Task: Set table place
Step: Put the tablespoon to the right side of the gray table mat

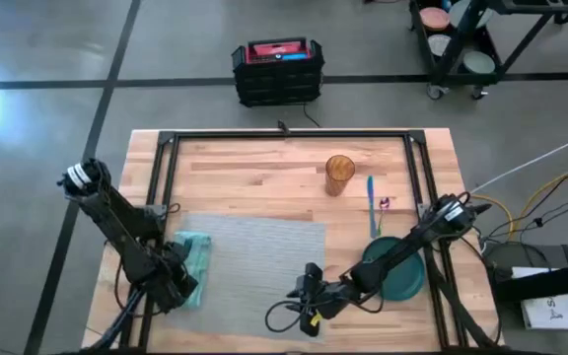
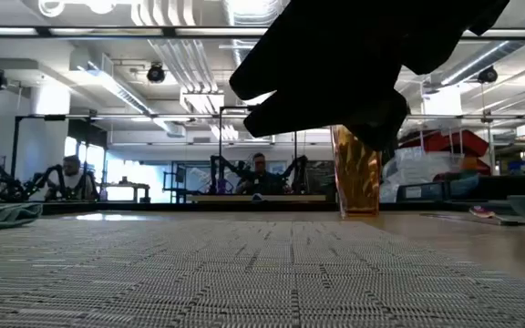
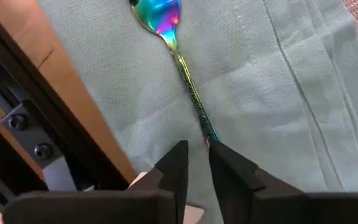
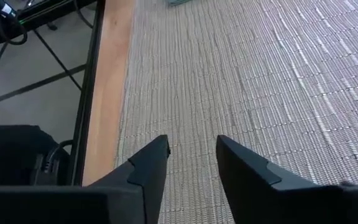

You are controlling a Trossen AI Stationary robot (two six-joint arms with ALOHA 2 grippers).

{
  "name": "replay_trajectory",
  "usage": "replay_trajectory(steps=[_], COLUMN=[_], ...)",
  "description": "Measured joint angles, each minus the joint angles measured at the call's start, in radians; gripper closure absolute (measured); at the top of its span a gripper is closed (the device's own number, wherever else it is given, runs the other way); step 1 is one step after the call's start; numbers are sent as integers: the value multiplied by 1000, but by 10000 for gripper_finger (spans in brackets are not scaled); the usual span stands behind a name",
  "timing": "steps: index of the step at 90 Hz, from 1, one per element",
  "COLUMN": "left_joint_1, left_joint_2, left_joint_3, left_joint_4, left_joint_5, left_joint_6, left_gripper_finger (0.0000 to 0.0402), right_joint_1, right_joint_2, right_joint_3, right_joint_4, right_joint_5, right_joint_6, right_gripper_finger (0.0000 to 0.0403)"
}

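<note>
The grey woven placemat [image 1: 249, 264] lies flat on the middle of the wooden table [image 1: 264, 163]. A teal napkin [image 1: 197, 256] lies at the placemat's left edge, and a rainbow-coloured spoon [image 3: 179, 59] rests flat on it. My left gripper [image 3: 199, 155] is low over the napkin, open by a narrow gap, at the end of the spoon's handle. My right gripper [image 4: 192, 152] hovers open over the placemat's near right part [image 4: 241, 81], with nothing between its fingers. My left gripper comes at the spoon along its length. The handle's free end [image 3: 211, 138] reaches the tip of one finger [image 3: 229, 163]. I cannot tell whether that finger touches it. The spoon lies flat on the napkin.
A dark green plate [image 1: 407, 278] sits right of the placemat, partly under my right arm. An amber cup [image 1: 339, 175] and a blue utensil [image 1: 372, 204] stand farther back. Black frame rails [image 1: 284, 135] run along the table's far and side edges.
</note>
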Motion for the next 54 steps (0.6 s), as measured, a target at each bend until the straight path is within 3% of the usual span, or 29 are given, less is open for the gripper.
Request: replay_trajectory(steps=[32, 54], left_joint_1=[0, 0], left_joint_2=[4, 4], left_joint_3=[0, 0], left_joint_4=[68, 64], left_joint_5=[-1, 0], left_joint_6=[-5, -4], left_gripper_finger=[363, 364], right_joint_1=[0, 0], right_joint_2=[0, 0], right_joint_3=[0, 0], right_joint_4=[0, 0], right_joint_5=[0, 0], right_joint_6=[-26, -36], right_gripper_finger=[291, 277])
